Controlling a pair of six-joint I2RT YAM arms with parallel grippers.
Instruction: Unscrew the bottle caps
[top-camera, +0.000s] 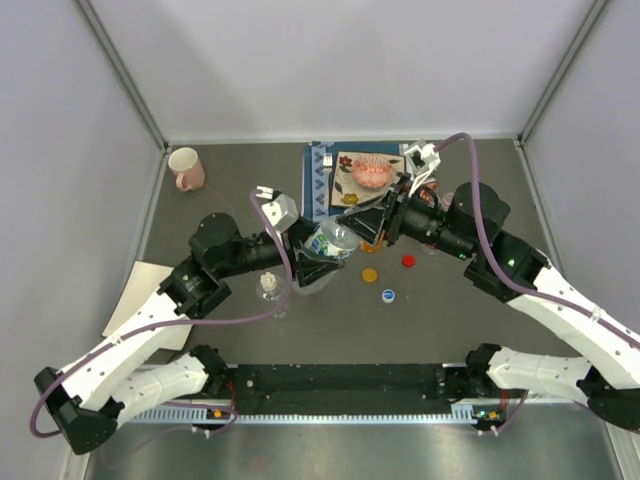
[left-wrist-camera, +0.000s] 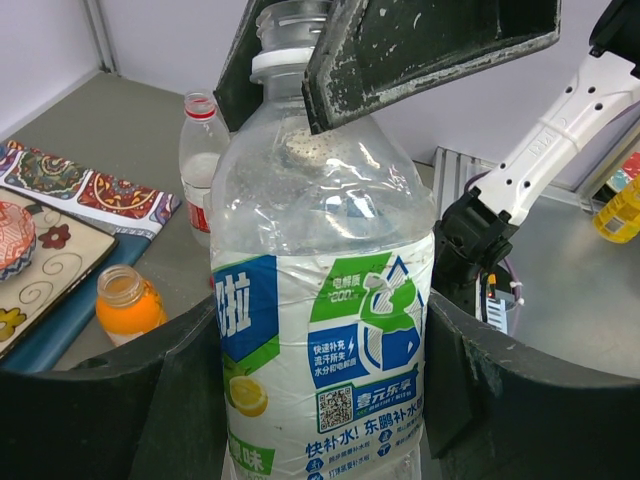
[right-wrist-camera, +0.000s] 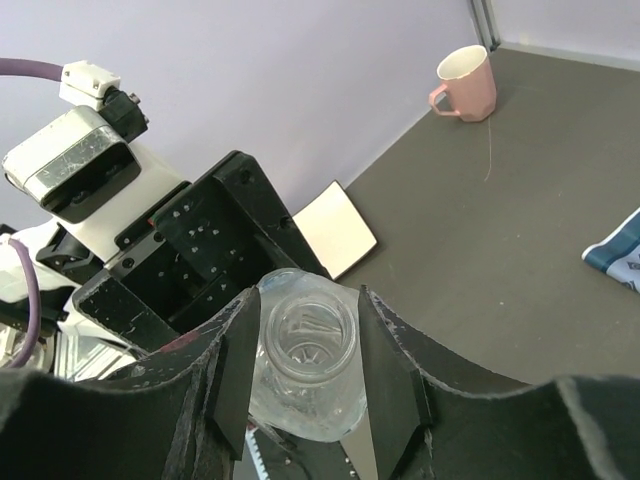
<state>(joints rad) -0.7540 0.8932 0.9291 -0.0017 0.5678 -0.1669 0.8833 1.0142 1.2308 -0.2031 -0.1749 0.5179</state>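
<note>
My left gripper (top-camera: 322, 258) (left-wrist-camera: 320, 400) is shut on the body of the bottle with the blue-white label (top-camera: 332, 243) (left-wrist-camera: 320, 330), holding it tilted above the table. The bottle's mouth (right-wrist-camera: 308, 335) is open, with no cap on it. My right gripper (top-camera: 358, 228) (right-wrist-camera: 310, 350) is closing on its neck, a pad at each side. Three bottle caps lie loose on the table: orange (top-camera: 370, 274), red (top-camera: 408, 261) and blue (top-camera: 388, 295). The short orange bottle (left-wrist-camera: 128, 300) and the red-label bottle (left-wrist-camera: 203, 150) stand uncapped behind it.
A plain clear bottle (top-camera: 270, 288) stands by the left arm. A pink mug (top-camera: 186, 168) (right-wrist-camera: 465, 82) sits at the back left. A patterned mat with a plate (top-camera: 345, 180) lies at the back centre, and a white card (top-camera: 140, 300) at the left edge.
</note>
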